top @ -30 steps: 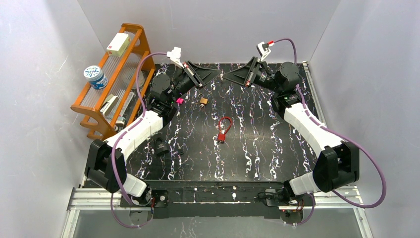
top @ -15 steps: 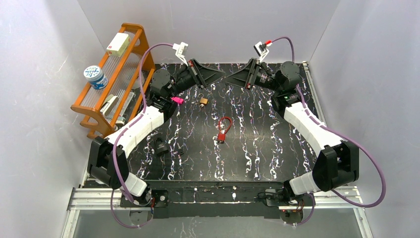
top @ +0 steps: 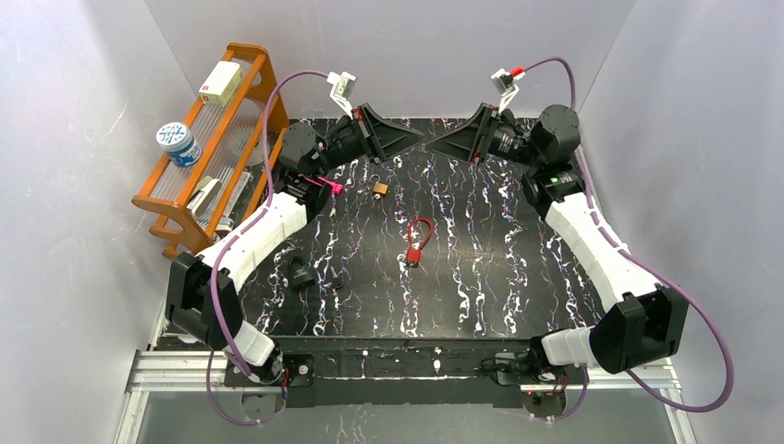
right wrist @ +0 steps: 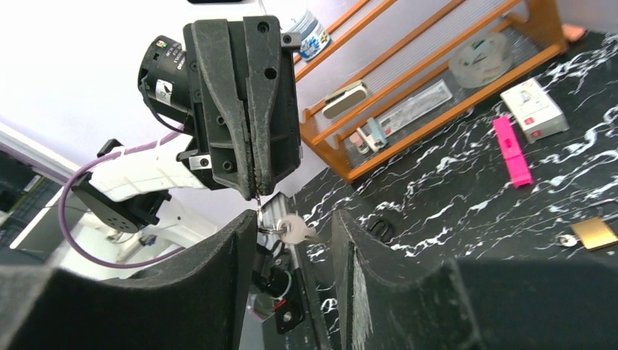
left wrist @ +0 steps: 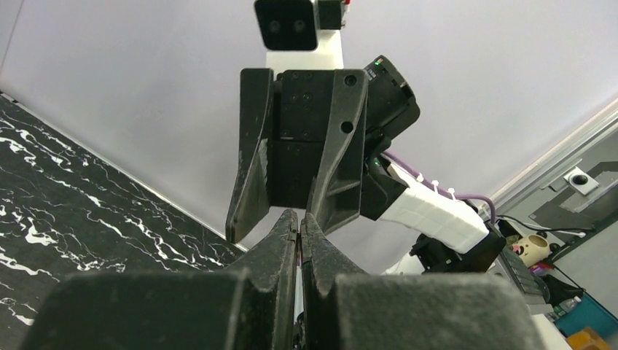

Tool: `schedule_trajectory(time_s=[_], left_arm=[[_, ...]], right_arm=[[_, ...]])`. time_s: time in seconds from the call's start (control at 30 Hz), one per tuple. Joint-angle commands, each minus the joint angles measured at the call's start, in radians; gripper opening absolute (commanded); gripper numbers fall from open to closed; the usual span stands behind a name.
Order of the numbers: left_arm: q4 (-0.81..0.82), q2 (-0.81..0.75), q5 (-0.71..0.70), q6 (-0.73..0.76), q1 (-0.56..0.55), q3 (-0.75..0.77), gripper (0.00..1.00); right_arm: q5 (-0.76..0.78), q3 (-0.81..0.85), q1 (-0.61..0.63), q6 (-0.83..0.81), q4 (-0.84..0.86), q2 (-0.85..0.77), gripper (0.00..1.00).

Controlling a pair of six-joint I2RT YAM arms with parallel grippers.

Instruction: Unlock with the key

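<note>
A small silver key [right wrist: 294,230] hangs by its ring from the tips of my left gripper [right wrist: 256,193], which is shut on the ring. Both grippers meet tip to tip, raised above the back middle of the table. My right gripper [right wrist: 291,222] is open, its fingers on either side of the key without clamping it. From above, the left gripper [top: 418,139] and right gripper [top: 433,144] nearly touch. A brass padlock [top: 379,188], a red padlock [top: 418,242] and a black padlock [top: 300,271] lie on the black marbled table [top: 481,259].
An orange rack [top: 213,148] with a tin and small boxes stands along the left wall. A pink block [top: 331,188] lies near the brass padlock, beside the left arm. White walls close in the back and both sides.
The right gripper has opened around the key while the left stays shut on its ring. Both wrists rose and the grippers came closer together, tip to tip, over the back of the table.
</note>
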Motion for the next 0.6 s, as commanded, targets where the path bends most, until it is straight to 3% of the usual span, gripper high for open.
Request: schedule_trajectory(time_s=[0.0, 0.23, 0.57], left_arm=[[0.043, -0.007, 0.048, -0.003, -0.003, 0.046, 0.0], [0.043, -0.006, 0.049, -0.002, -0.003, 0.056, 0.0], [0.043, -0.005, 0.032, -0.007, -0.004, 0.059, 0.0]], right_arm=[[0.01, 0.081, -0.021, -0.101, -0.081, -0.044, 0.5], [-0.029, 0.054, -0.022, -0.042, 0.01, -0.041, 0.49], [-0.048, 0.037, -0.013, -0.003, 0.058, -0.022, 0.33]])
